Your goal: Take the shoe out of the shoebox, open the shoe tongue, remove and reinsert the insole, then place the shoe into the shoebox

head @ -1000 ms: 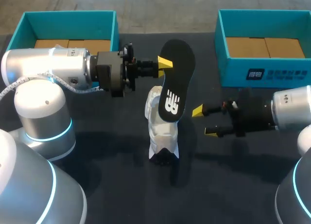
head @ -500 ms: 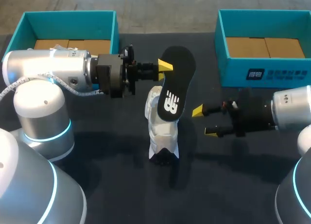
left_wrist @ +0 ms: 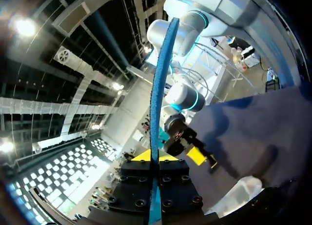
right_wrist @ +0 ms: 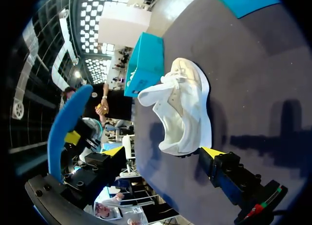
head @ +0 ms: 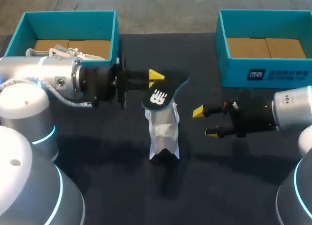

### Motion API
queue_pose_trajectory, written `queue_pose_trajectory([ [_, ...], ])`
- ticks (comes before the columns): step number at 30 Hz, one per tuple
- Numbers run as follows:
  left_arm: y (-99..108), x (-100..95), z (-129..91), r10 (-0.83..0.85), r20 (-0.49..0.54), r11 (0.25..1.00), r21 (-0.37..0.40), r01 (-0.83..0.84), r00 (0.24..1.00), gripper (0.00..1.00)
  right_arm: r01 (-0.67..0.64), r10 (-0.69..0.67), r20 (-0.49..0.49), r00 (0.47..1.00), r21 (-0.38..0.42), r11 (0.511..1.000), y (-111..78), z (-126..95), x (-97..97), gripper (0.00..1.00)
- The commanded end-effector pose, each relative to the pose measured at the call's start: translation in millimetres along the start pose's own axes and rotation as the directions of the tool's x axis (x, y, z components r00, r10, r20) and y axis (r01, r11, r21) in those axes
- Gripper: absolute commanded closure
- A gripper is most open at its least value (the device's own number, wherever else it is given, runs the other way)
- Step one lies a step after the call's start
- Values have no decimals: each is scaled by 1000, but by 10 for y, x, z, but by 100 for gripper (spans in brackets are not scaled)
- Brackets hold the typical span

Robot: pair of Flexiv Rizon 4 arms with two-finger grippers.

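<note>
A white shoe (head: 163, 132) lies on the dark table, toe towards the back. My left gripper (head: 156, 76) is shut on a black insole (head: 165, 88) with a white logo, held almost flat well above the shoe. In the left wrist view the insole (left_wrist: 161, 88) runs edge-on between the closed yellow tips of the left gripper (left_wrist: 155, 159). My right gripper (head: 205, 121) stands open to the right of the shoe, touching nothing. From the right wrist, the shoe (right_wrist: 185, 112) lies ahead of the open right gripper (right_wrist: 163, 152), with the insole's blue underside (right_wrist: 66, 125) beyond it.
A teal shoebox (head: 68, 13) with a cardboard floor stands at the back left, behind my left arm. A second teal shoebox (head: 263, 71) stands at the back right, beyond the right gripper. Dark tabletop (head: 122, 186) stretches in front of the shoe.
The left gripper has turned and shifted, bringing the insole from upright to nearly flat over the shoe. The right arm and the shoe have not moved.
</note>
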State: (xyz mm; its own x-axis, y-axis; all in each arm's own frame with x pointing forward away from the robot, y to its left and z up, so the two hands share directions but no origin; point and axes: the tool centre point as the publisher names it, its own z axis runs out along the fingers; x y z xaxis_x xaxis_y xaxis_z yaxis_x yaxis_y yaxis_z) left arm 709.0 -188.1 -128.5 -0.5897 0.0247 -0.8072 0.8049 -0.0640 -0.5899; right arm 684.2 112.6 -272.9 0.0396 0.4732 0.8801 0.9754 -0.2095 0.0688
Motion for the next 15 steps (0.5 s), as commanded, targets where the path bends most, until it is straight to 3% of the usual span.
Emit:
queue_pose_trajectory([
  [1,-175,261,-109,-37,24,999,-16,37,999,100,-2,2,5,1000,-2,1000,-8,16,14,0],
  [5,-221,387,-116,-57,21,998,-23,57,998,100,-2,2,5,1000,-2,1000,-8,16,14,0],
  [15,-127,390,-109,-42,30,998,-41,43,999,100,-2,2,5,1000,-2,1000,-8,16,14,0],
])
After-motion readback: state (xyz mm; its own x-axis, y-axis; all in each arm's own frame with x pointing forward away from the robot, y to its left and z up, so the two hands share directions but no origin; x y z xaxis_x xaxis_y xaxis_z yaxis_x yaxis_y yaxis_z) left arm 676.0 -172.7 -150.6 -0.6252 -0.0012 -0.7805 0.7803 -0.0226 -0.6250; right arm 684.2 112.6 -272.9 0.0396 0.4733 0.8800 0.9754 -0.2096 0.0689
